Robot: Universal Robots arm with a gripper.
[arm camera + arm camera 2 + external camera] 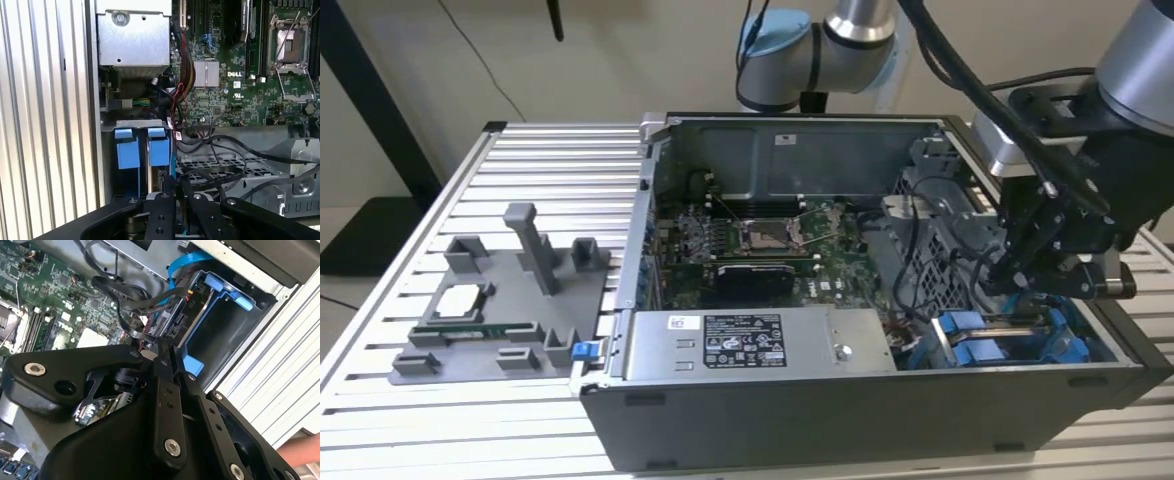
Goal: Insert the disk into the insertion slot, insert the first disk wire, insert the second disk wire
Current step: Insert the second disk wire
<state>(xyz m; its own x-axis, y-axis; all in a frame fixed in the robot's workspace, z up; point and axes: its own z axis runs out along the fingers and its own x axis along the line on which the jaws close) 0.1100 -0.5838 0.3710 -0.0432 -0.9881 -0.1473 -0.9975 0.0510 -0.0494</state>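
Disk looks seated in the slot already; gripper, fingers pressed together, sits at its cables, so wire step, needs careful alignment.

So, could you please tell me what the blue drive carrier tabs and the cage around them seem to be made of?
The blue carrier tabs look like moulded plastic: uniform bright colour, soft matte sheen, rounded edges. The drive cage looks like bare sheet metal, probably steel: dull grey, thin folded edges, and perforated holes.
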